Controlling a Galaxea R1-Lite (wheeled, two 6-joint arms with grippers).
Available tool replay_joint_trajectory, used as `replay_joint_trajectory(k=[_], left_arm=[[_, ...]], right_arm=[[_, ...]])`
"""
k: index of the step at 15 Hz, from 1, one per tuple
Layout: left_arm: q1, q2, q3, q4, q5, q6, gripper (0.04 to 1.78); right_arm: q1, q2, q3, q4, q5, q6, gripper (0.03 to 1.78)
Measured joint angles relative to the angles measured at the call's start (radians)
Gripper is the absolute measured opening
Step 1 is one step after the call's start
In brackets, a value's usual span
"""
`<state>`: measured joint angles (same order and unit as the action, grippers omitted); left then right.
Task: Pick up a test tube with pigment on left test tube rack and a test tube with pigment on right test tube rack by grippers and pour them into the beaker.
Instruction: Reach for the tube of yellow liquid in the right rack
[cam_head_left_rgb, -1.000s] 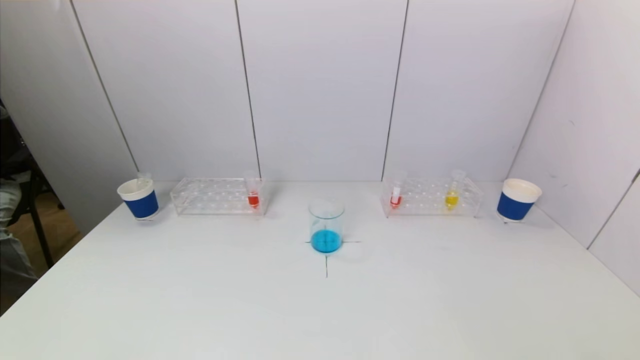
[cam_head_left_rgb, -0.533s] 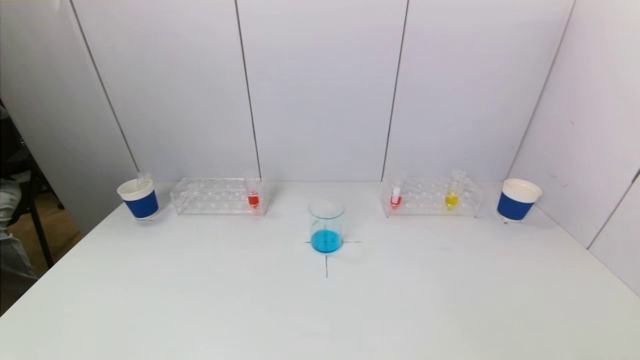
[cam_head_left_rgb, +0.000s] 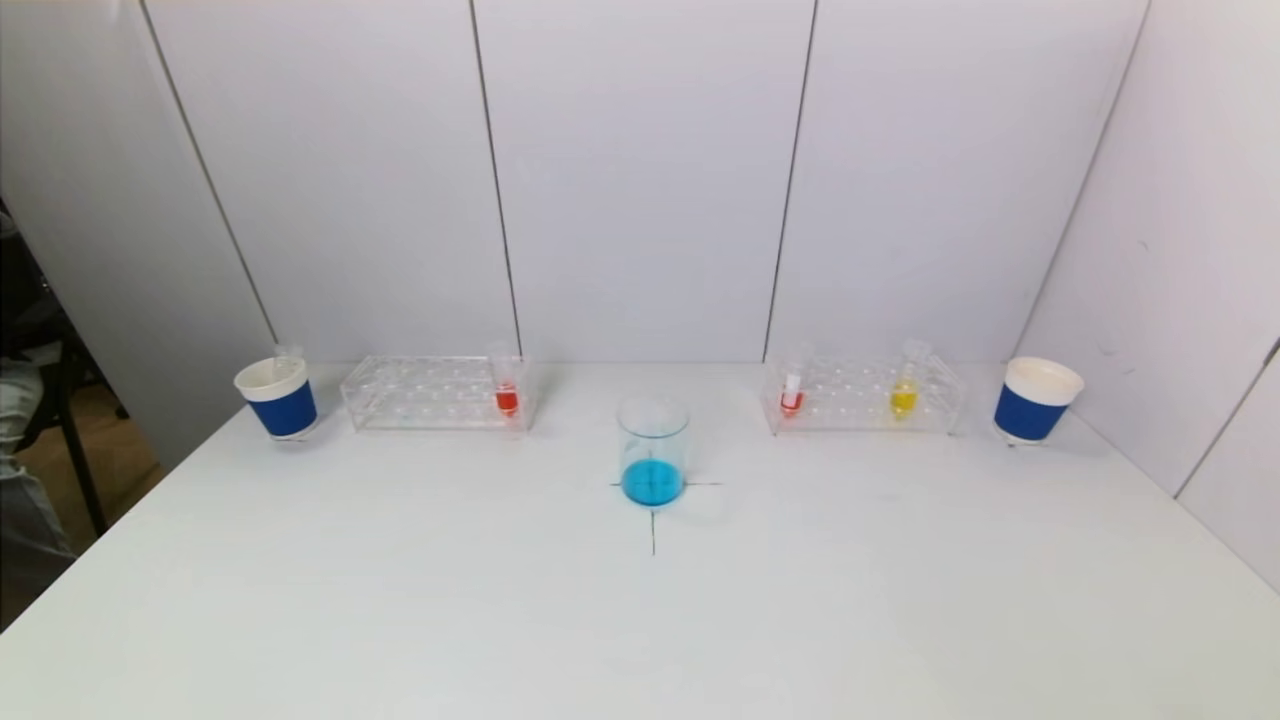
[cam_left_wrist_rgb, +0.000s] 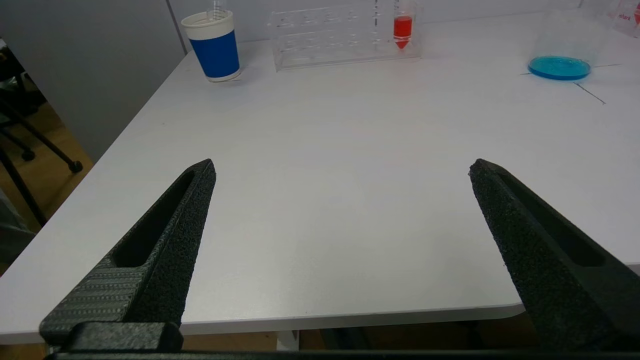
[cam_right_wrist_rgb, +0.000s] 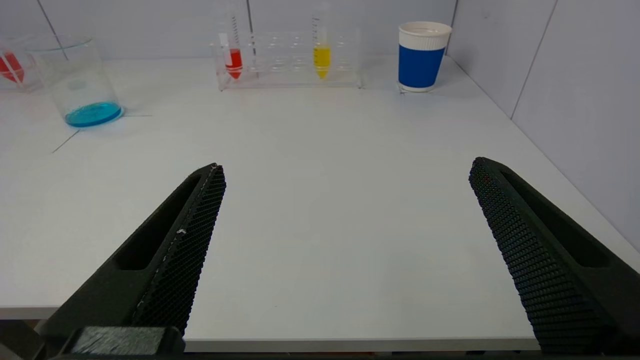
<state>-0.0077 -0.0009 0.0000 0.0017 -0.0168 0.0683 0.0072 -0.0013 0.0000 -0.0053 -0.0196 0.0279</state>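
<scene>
A glass beaker (cam_head_left_rgb: 652, 450) holding blue liquid stands at mid-table on a cross mark. The clear left rack (cam_head_left_rgb: 435, 392) carries one tube of red pigment (cam_head_left_rgb: 507, 385) at its inner end. The clear right rack (cam_head_left_rgb: 865, 393) carries a red-pigment tube (cam_head_left_rgb: 792, 382) and a yellow-pigment tube (cam_head_left_rgb: 905, 385). Neither arm shows in the head view. In its wrist view my left gripper (cam_left_wrist_rgb: 340, 167) hangs open and empty over the table's near edge, far from the left rack (cam_left_wrist_rgb: 345, 32). My right gripper (cam_right_wrist_rgb: 345, 167) is likewise open and empty, far from the right rack (cam_right_wrist_rgb: 290, 60).
A blue-and-white paper cup (cam_head_left_rgb: 278, 398) with an empty tube in it stands left of the left rack. Another such cup (cam_head_left_rgb: 1036, 400) stands right of the right rack. White panels close off the back and right side. The table (cam_head_left_rgb: 640, 620) drops off at its left edge.
</scene>
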Motion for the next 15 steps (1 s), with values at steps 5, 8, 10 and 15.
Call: replay_joint_trajectory(k=[5, 8, 10, 15], left_arm=[[0.000, 0.000, 0.000, 0.000, 0.000, 0.000, 1.77], [0.000, 0.000, 0.000, 0.000, 0.000, 0.000, 1.77], [0.000, 0.000, 0.000, 0.000, 0.000, 0.000, 1.77], [0.000, 0.000, 0.000, 0.000, 0.000, 0.000, 1.77]], right_arm=[[0.000, 0.035, -0.180, 0.035, 0.019, -0.008, 1.77], [0.008, 0.178, -0.376, 0.039, 0.036, -0.020, 1.77], [0.011, 0.299, -0.490, 0.035, 0.040, -0.028, 1.77], [0.015, 0.680, -0.684, -0.098, 0.043, -0.044, 1.77]])
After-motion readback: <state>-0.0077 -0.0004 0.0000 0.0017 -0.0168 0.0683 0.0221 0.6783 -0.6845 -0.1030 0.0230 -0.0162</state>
